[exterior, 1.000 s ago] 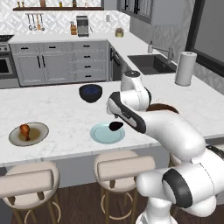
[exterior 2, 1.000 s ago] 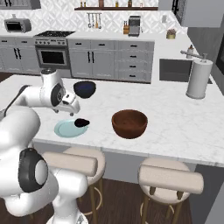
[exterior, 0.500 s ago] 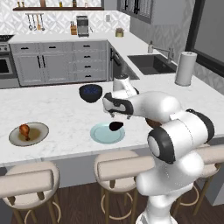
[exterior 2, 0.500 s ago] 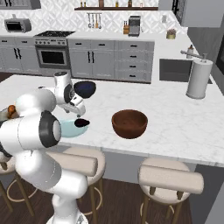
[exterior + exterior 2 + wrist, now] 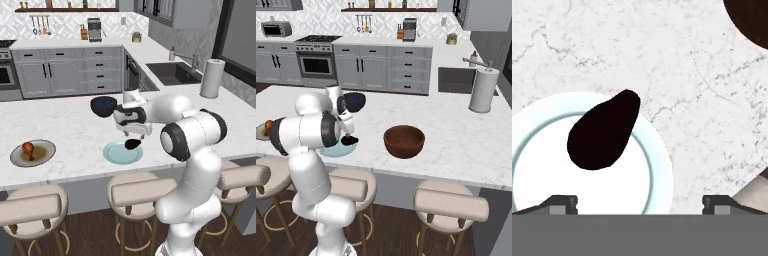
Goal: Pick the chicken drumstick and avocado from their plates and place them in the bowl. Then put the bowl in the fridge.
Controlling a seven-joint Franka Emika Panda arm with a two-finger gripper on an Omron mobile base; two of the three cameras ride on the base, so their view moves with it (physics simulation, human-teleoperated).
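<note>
Gripper hovered over the blue-green plate, jaws spread wide, nothing between them; tips seen far apart at bottom of hand view. Positioned above avocado, presumably lining up for a top-down pick. Avocado lay on that plate, narrow end overhanging the rim toward the bench. In left base view, gripper directly above avocado and plate.

Outward: one reddish-brown bowl near the plate on the bench, empty, judged close enough for a short transfer. One dark blue bowl behind the plate, not part of task. One drumstick on the tan plate, well apart toward bench end.

Counts: plates two, bowls two, avocado one, drumstick one, stools three across the base views. Neither food item moved into the bowl yet. Fridge not identified.
</note>
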